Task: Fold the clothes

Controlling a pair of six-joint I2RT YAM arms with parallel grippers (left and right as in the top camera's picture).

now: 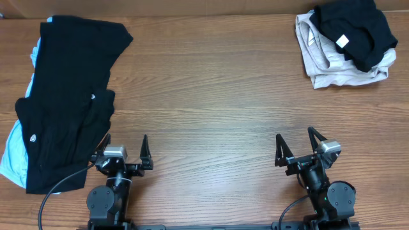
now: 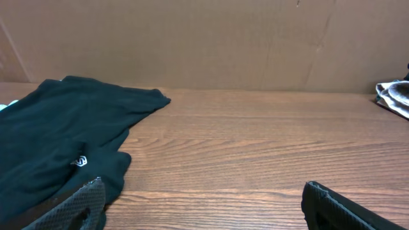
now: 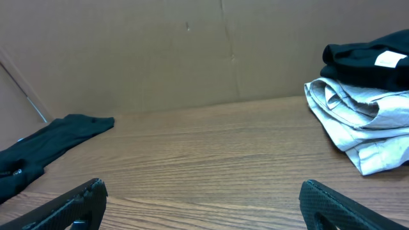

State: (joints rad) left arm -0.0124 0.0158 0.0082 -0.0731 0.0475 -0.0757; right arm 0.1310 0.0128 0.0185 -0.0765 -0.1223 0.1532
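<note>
Counter (image 1: pixel 211 96): brown wood grain, carrying two piles of clothes well apart, with a bare stretch between them.
Cardboard wall (image 2: pixel 204 45): plain brown, standing along the counter's far edge.
Black athletic garment (image 1: pixel 64 96): the largest piece, spread loosely on the left side of the counter and running from the far edge down to near the left arm. It is rumpled, with one part overlapping another.
Light blue garment (image 1: pixel 11 156): lies under the black athletic garment, showing only along its left border.
Beige garment (image 1: pixel 319 61): bunched at the far right corner of the counter, creased.
Smaller black garment (image 1: pixel 354 29): heaped on top of the beige one, covering most of it.
Left pincer (image 1: pixel 126 137): jaws spread wide and holding nothing, well above the counter at the near edge. Its outer finger looks just beside the athletic garment's hem from overhead; I cannot tell whether they touch.
Right pincer (image 1: pixel 294 134): jaws spread wide and empty, over bare wood near the front edge, well apart from the beige pile.
White logos (image 1: pixel 92 96): two small marks on the athletic garment.
White tag (image 1: pixel 342 41): a small patch on the smaller black garment.
</note>
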